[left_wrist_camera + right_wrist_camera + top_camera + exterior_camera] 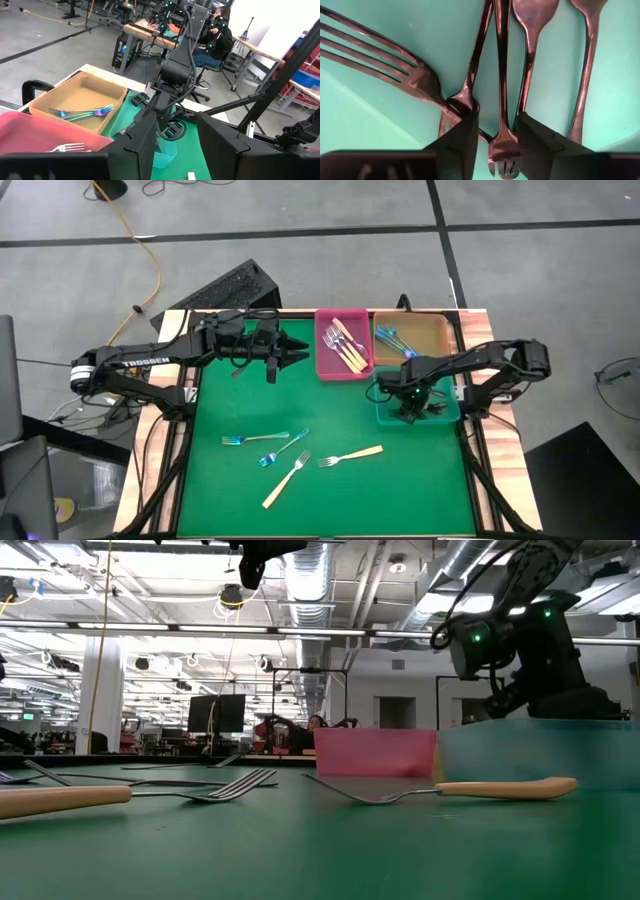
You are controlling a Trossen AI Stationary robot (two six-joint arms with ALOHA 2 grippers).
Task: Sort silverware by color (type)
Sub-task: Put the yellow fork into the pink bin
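Tan-handled fork (pixel 351 456) lies crosswise, tines toward left arm's side.

Dark forks (pixel 530 65) crowd the teal bin (pixel 445 413) floor right under the right hand (pixel 408 412); bin walls hem its sides.

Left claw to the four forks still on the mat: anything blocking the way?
Nothing visible. The left claw hovers at the mat's far edge beside the pink bin; bare green mat separates it from the forks. The right claw is over the teal bin.
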